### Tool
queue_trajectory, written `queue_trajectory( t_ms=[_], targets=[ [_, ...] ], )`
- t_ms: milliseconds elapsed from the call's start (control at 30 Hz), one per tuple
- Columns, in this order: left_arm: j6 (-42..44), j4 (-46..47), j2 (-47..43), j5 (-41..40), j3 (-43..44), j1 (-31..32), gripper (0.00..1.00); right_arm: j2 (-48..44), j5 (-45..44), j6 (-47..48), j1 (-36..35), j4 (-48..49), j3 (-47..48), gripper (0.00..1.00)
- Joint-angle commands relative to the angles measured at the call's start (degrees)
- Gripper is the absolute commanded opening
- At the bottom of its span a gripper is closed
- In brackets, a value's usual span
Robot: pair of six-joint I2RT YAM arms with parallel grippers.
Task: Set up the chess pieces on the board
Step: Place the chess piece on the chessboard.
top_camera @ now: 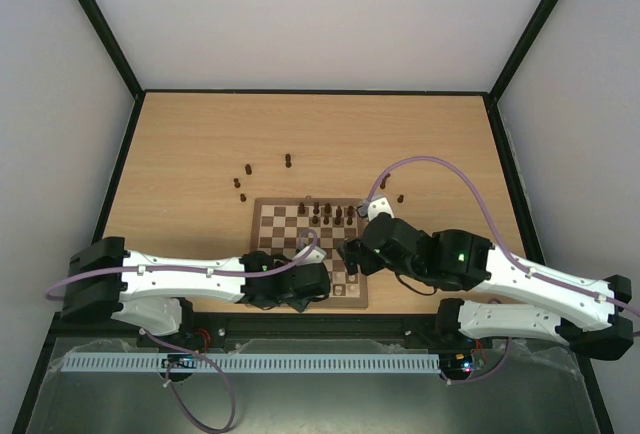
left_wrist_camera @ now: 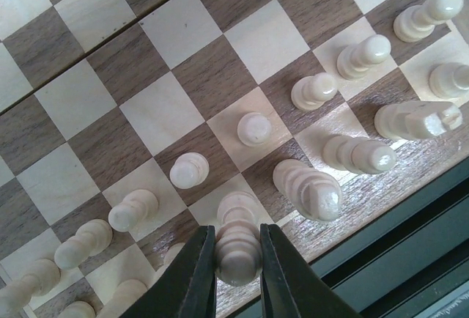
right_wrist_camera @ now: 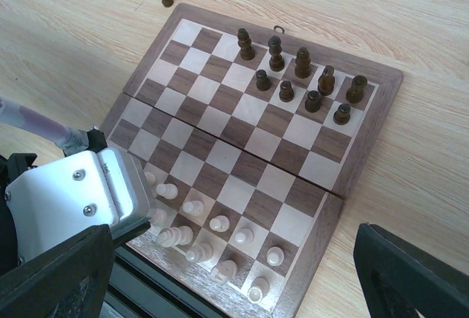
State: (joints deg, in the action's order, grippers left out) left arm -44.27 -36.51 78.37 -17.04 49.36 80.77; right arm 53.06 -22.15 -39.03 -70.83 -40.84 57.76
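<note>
Nine dark chess pieces [right_wrist_camera: 286, 91] on the board [right_wrist_camera: 249, 142], six off it (left claw [left_wrist_camera: 236, 234] clamped on cream piece [left_wrist_camera: 238, 252], right claw [right_wrist_camera: 234, 252] apart)

My right gripper [right_wrist_camera: 233, 283], jaws spread, above checkered wooden chessboard [right_wrist_camera: 220, 124]; small dark brown wooden chessmen [right_wrist_camera: 303, 61] clustered at the far end.

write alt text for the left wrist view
The jaws of the left gripper are shut on a cream chessman in the edge row of the board. A diagonal line of cream pawns stands one row in, with taller cream pieces beside the held one.
</note>
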Motion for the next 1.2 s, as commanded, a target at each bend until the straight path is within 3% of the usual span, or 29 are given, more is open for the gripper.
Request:
queue_trajectory(
  t_ms=[0, 1167],
  targets=[
    [-1.0, 0.5, 1.2, -1.7, -0.9, 0.3, 0.08, 0.7, -0.3, -0.4, 0.3, -0.2, -0.8, 0.90],
    [-1.2, -1.6, 3.4, 0.1, 0.7, 0.4, 0.17, 1.9, 0.2, 0.6, 0.8, 1.2, -2.5, 0.92]
  ],
)
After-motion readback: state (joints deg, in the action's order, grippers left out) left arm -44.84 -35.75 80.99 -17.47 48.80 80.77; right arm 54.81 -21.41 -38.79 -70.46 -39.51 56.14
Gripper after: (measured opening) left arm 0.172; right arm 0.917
